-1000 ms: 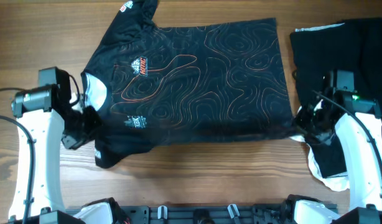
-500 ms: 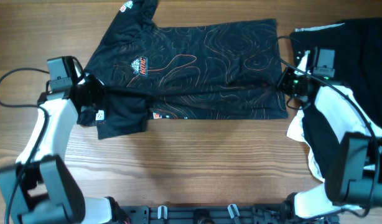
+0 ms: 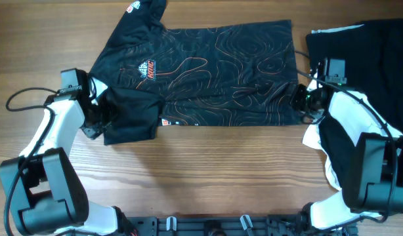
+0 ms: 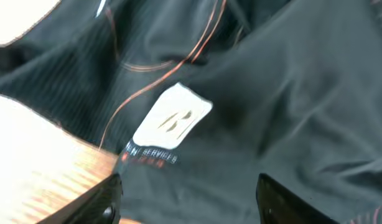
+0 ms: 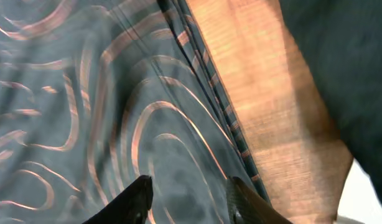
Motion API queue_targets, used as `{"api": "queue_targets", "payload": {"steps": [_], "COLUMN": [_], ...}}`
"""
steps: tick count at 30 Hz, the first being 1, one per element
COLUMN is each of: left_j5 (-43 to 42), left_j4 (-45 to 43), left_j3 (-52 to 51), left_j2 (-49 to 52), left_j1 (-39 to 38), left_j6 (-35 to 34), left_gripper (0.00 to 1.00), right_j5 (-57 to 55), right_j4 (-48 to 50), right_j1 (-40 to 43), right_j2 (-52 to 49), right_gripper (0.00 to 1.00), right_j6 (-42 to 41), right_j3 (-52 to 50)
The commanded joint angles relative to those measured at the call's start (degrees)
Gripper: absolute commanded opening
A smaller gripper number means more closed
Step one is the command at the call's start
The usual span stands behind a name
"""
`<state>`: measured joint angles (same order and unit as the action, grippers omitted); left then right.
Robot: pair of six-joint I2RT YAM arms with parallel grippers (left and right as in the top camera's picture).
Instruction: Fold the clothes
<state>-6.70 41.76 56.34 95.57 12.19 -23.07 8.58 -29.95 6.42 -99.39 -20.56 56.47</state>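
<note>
- Left claw point(image 4: 192, 196) and right claw point(image 5: 188, 198) both sit spread apart, low over fabric.
- Jersey point(image 3: 214, 72) lies on the table point(image 3: 221, 177), near edge folded up.
- If a fingertip snags cloth when I lift, that fold probably flops open.

Even, bright light; blurred wrist views.

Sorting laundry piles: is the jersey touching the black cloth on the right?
Apart. The right wrist view shows bare table between the jersey and black cloth.
</note>
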Motion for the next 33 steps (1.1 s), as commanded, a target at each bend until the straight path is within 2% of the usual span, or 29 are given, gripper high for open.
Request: {"api": "queue_targets", "payload": {"steps": [1, 2, 5, 6, 10, 19, 20, 21, 22, 24, 25, 27, 28, 29, 30, 33], "left_j5": [1.0, 1.0, 0.5, -0.6, -2.4, 0.5, 0.6, 0.9, 1.4, 1.7, 1.9, 2.6, 3.0, 3.2, 3.2, 4.3], "left_j4": [0.7, 0.8, 1.4, 1.4, 1.4, 1.2, 0.9, -0.4, -1.9, -4.5, -6.1, -8.1, -8.9, -9.0, -8.9, -8.1], "left_j3": [-1.0, -1.3, -2.5, -3.1, -3.5, -5.6, -6.2, -7.0, -7.9, -9.1, -9.5, -9.5, -9.5, -9.5, -9.5, -8.8], "left_j2": [-0.6, -0.6, -0.6, -0.6, -0.6, 0.2, 0.2, 0.2, 0.2, 0.2, 0.2, 0.2, 0.2, 0.2, 0.2, -0.3], "left_j1": [-0.2, -0.5, -2.2, -3.5, -9.2, -20.7, -21.8, -22.8, -23.3, -23.6, -23.6, -23.6, -23.6, -23.6, -23.6, -23.5], "left_j6": [0.1, 0.1, 0.3, 0.3, 3.1, 3.1, 3.1, 3.1, 3.1, 3.1, 3.1, 3.1, 3.1, 3.1, 3.1, 3.1], "left_gripper": [0.69, 0.69, 0.71, 0.75, 0.85, 0.80, 0.77, 0.67, 0.61, 0.58, 0.48, 0.43, 0.34, 0.15, 0.04, 0.04], "right_j5": [-1.3, -1.3, -1.3, -1.4, -1.7, -1.7, -1.7, -1.7, -1.7, -1.7, -1.7, -1.7, -1.7, -1.7, -1.7, -1.7], "right_j4": [2.5, 3.5, 5.4, 5.9, 6.0, 5.9, 6.0, 6.1, 6.2, 6.1, 6.1, 6.1, 6.1, 6.1, 6.1, 5.9], "right_j1": [-0.1, -0.1, -0.1, -0.1, -0.1, -0.1, -0.1, -0.1, -0.1, -0.1, -0.1, -0.1, -0.1, -0.1, -0.1, -0.1], "right_j2": [-0.5, -0.5, -0.5, -0.5, -0.5, -0.5, -0.5, -0.5, -0.5, -0.5, -0.5, -0.5, -0.5, -0.5, -0.5, -0.5], "right_gripper": [0.35, 0.33, 0.19, 0.18, 0.19, 0.22, 0.21, 0.22, 0.21, 0.21, 0.21, 0.22, 0.22, 0.22, 0.22, 0.22], "right_j6": [1.0, 1.0, 0.9, 0.9, 0.8, 1.0, 1.0, 0.9, 0.9, 0.9, 1.0, 1.0, 1.0, 1.0, 1.0, 1.0], "right_j3": [-5.1, -6.4, -9.9, -11.1, -11.4, -11.4, -11.5, -11.5, -11.5, -11.5, -11.5, -11.5, -11.4, -11.5, -11.5, -11.4]}}
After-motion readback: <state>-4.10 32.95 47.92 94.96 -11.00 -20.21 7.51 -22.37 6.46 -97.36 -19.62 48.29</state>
